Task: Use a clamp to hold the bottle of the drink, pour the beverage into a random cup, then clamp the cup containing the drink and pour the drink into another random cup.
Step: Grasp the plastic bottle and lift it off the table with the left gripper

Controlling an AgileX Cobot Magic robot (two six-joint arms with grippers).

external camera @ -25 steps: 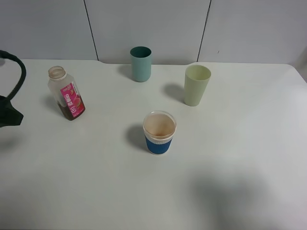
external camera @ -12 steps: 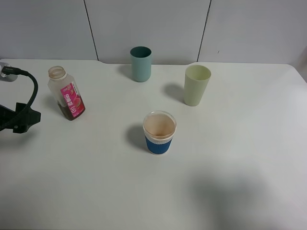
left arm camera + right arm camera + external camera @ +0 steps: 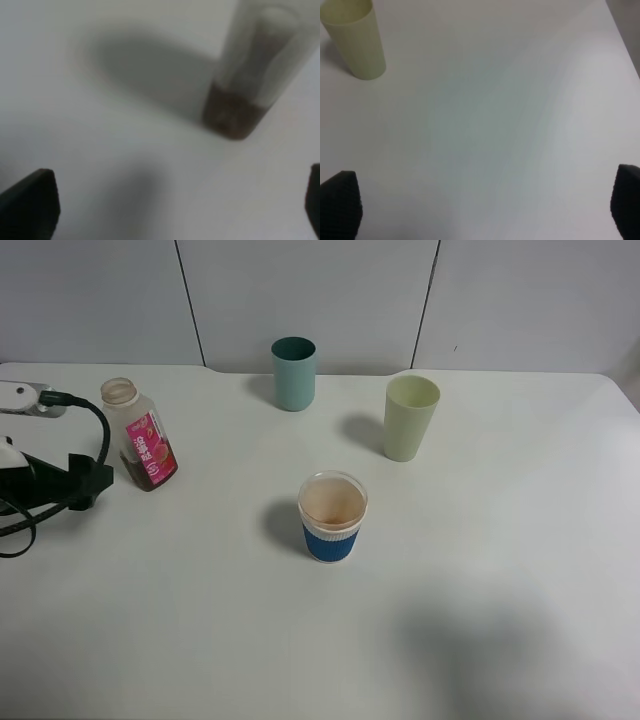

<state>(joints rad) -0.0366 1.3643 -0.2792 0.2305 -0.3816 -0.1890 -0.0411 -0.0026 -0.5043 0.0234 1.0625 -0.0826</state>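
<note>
While the bottle (image 3: pixel 139 443) stands near it, the left tool (image 3: pixel 172 205) is spread empty, like the right tool (image 3: pixel 480 205).

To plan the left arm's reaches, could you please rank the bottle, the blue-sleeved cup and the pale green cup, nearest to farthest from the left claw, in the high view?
1. bottle, just beside the left claw, far left.
2. blue-sleeved cup, in the middle.
3. pale green cup, right of centre, further back.
</note>
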